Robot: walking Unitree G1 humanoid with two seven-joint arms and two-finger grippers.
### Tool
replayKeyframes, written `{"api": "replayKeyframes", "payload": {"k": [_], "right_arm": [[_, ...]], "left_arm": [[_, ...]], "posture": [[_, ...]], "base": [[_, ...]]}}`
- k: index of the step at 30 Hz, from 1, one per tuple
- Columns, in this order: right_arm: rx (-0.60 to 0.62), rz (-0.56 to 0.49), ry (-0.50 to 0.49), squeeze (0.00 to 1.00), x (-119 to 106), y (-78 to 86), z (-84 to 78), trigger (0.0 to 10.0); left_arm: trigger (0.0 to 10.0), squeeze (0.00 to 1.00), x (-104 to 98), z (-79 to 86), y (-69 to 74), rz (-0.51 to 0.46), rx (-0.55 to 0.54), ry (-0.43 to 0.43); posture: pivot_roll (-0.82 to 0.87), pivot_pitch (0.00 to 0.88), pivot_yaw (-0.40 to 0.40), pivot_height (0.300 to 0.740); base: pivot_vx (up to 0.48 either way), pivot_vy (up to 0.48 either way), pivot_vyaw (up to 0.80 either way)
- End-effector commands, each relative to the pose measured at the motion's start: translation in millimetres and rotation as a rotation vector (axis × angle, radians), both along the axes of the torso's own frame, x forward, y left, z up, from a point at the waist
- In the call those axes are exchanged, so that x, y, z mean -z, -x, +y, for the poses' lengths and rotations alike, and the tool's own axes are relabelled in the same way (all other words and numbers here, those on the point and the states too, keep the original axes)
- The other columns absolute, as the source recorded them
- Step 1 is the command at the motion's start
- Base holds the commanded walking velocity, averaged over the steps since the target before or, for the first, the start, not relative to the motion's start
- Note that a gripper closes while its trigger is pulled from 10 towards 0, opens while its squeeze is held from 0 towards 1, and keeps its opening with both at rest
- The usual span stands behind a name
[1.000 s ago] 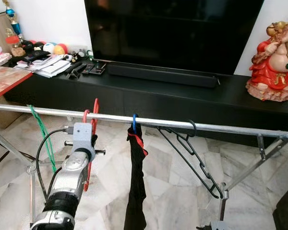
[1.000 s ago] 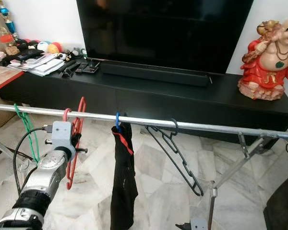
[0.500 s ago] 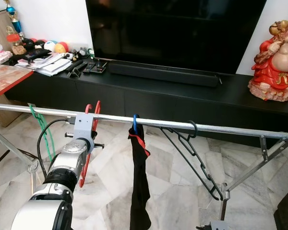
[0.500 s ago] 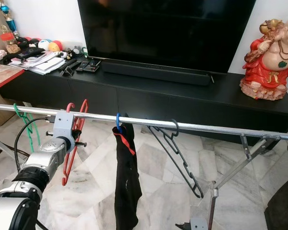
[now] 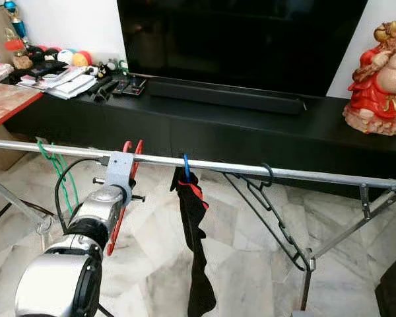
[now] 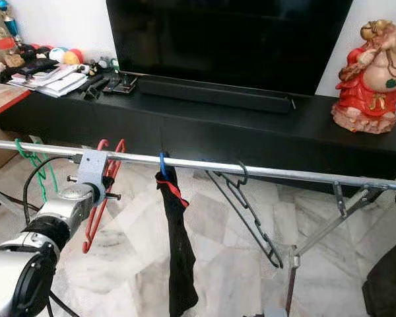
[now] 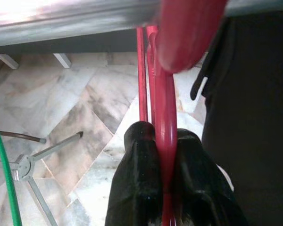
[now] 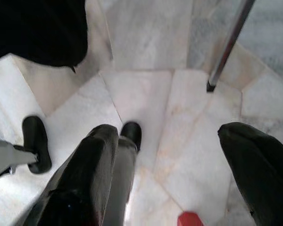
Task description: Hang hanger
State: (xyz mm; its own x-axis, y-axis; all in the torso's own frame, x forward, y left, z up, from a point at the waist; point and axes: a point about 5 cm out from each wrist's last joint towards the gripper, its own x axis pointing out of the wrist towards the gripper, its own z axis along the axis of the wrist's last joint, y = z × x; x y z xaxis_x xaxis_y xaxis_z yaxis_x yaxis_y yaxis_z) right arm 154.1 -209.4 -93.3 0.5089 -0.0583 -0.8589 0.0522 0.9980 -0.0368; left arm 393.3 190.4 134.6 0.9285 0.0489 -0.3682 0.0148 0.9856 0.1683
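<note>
Rail (image 5: pixel 330 176): black garment (image 5: pixel 197 244) beside red hanger (image 5: pixel 121 211).

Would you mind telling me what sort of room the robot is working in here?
Most likely a home living room: a large television on a low black cabinet, marble floor tiles, and a metal drying rack holding hangers.

A large dark television (image 5: pixel 241 39) is seen at the top centre, set on a long black cabinet (image 5: pixel 204 132) against a white wall (image 5: pixel 66 23). A marble-tiled floor (image 5: pixel 237 264) is spread across the lower frame. A red figurine (image 5: pixel 379 82) is placed at upper right.
</note>
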Motion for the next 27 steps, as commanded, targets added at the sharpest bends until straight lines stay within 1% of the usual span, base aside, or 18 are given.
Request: {"api": "replayKeyframes", "payload": {"k": [1,7,12,15,16,19,22,23,24,27], "right_arm": [[0.013,0.002,0.007,0.00,1.1,5.2,-4.0,10.0],[0.015,0.011,0.010,0.00,3.9,15.6,-6.6,10.0],[0.014,0.014,0.012,0.00,4.9,20.3,-8.3,10.0],[0.010,0.016,0.012,0.00,5.3,22.1,-9.1,10.0],[0.009,0.016,0.012,0.00,5.3,22.5,-9.2,10.0],[0.009,0.014,0.011,0.00,5.3,22.5,-9.1,10.0],[0.008,0.013,0.010,0.00,5.3,22.2,-8.4,10.0],[0.006,0.013,0.010,0.00,5.4,21.5,-7.2,10.0],[0.006,0.013,0.010,0.00,5.4,21.1,-6.7,10.0],[0.005,0.011,0.008,0.00,5.2,19.6,-5.5,10.0]], "left_arm": [[10.0,0.00,-9.3,-2.4,-4.3,-0.022,0.015,-0.002],[10.0,0.00,-18.2,-1.4,-8.0,-0.043,0.010,0.001],[10.0,0.00,-25.1,-1.0,-10.7,-0.058,-0.001,0.003],[10.0,0.00,-23.0,0.6,-9.9,-0.034,-0.016,0.005],[10.0,0.00,-18.3,1.1,-8.1,-0.007,-0.017,0.010],[10.0,0.00,-10.5,1.5,-5.0,0.025,-0.012,0.006],[10.0,0.00,-5.6,1.9,-2.9,0.036,-0.009,0.013],[10.0,0.83,2.1,2.9,0.6,0.046,-0.014,0.032],[10.0,1.00,3.9,3.3,1.5,0.048,-0.016,0.037],[10.0,1.00,6.6,6.2,3.2,0.044,-0.026,0.041]], "posture": [[-0.05,0.129,-0.019,0.740],[-0.05,0.166,-0.026,0.740],[-0.05,0.185,-0.033,0.740],[-0.06,0.190,-0.034,0.740],[-0.06,0.191,-0.034,0.740],[-0.05,0.189,-0.033,0.740],[-0.05,0.183,-0.032,0.740],[-0.05,0.170,-0.033,0.740],[-0.05,0.170,-0.033,0.740],[-0.05,0.155,-0.031,0.740]], "base": [[0.000,0.000,0.00],[0.000,0.000,0.00],[0.000,0.000,0.00],[0.000,0.000,0.00],[0.000,0.000,0.00],[0.000,0.000,0.00],[0.000,0.000,0.00],[0.000,0.000,0.00],[0.000,0.000,0.00],[0.000,0.000,0.00]]}}
